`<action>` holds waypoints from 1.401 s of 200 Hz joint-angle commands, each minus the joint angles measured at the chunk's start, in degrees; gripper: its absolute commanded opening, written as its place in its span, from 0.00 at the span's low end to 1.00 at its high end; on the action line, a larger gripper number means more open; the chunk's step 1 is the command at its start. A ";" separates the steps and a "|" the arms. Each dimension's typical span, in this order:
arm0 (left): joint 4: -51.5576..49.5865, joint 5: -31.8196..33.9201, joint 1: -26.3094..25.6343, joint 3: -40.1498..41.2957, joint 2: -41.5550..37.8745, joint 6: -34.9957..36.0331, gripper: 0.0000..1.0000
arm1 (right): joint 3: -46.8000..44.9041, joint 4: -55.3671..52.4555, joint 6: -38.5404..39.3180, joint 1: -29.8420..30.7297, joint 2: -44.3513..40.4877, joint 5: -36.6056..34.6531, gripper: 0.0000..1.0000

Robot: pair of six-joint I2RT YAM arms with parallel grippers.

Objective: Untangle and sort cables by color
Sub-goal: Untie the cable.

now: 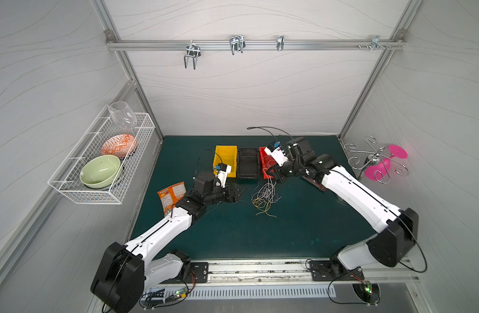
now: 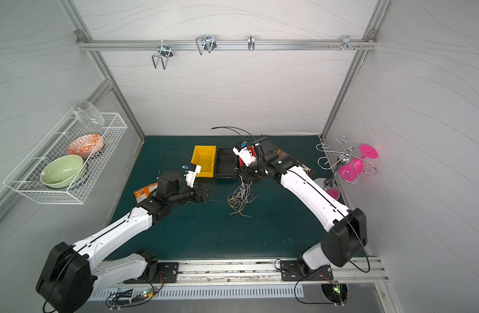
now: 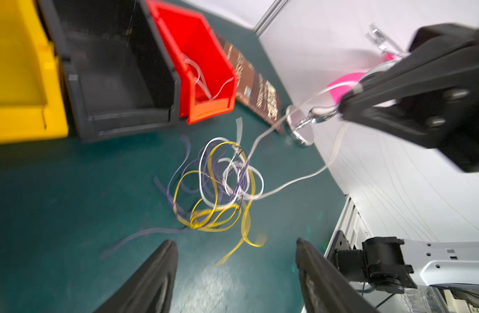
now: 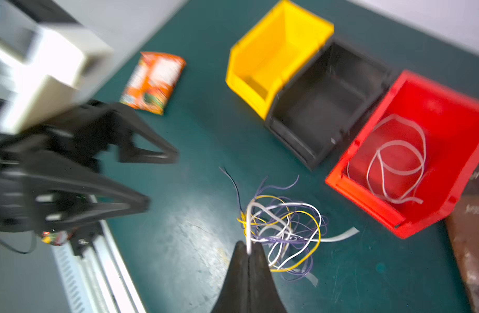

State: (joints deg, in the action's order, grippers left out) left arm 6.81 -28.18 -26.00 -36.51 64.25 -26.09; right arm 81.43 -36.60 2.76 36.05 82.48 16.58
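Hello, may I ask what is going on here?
Two robot arms are sorting a cable tangle by colour. The right gripper is shut on a white strand from the tangle; the left gripper hangs open beside it. One white cable lies in the red bin; the yellow bin and black bin look empty.

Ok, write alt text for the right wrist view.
The right end effector, shut, pinches a white cable rising from a tangle of white, yellow and purple cables on the green mat. Beyond stand a yellow bin, a black bin and a red bin holding a looped white cable.
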 commanded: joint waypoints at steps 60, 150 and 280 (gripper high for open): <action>13.83 -6.44 -2.06 -5.13 5.02 2.48 0.74 | 4.88 1.82 -3.98 0.82 -2.85 6.68 0.00; 19.10 -8.82 -4.00 -16.44 20.96 1.68 0.43 | 2.90 5.74 -7.45 0.10 -4.65 11.34 0.00; 18.15 -4.40 -7.23 -14.20 19.30 4.18 0.49 | 1.85 4.76 -6.74 -5.43 -5.93 10.05 0.00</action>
State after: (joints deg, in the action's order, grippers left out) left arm 23.79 -37.08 -33.17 -51.48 86.98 -23.97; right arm 82.65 -30.79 -5.28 31.29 78.52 26.87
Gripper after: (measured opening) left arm 0.491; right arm 0.042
